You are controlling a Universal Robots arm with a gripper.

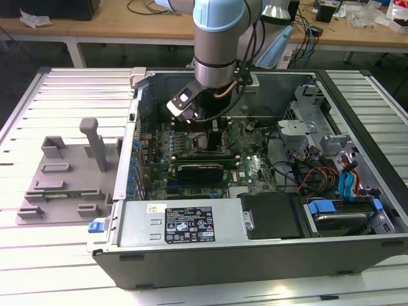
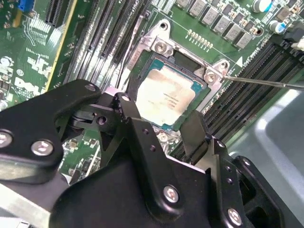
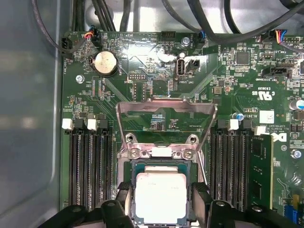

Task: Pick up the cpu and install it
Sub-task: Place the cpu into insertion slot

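Cpu: the cpu [image 3: 161, 197] [image 2: 166, 97] lies flat in the socket [image 3: 156, 164], seen in both wrist views (its silver top is bare to the camera).
End effector: the end effector [image 3: 163, 190] [image 2: 160, 114] straddles the cpu just above the socket. I cannot tell whether it has hold of the chip or stands free of it.
Load frame: the metal load frame [image 3: 166, 111] is tilted up at one end of the socket.
Lever: a thin metal lever [image 2: 266, 81] juts out from a socket corner.
Memory slots: black memory slots [image 3: 90, 171] flank the socket closely on two sides. A green memory stick [image 3: 261, 171] stands beyond one bank.
Battery: a coin battery [image 3: 105, 62] sits past the raised frame, well apart from the socket.
Cables: black cables [image 3: 99, 14] lie farther from the socket still.
Surroundings: in the exterior view the arm [image 1: 220, 38] reaches down into the open computer case [image 1: 255, 255], whose walls surround the socket. The case lies on the slatted bench [image 1: 64, 89]. A grey fixture [image 1: 64, 185] sits outside the case.
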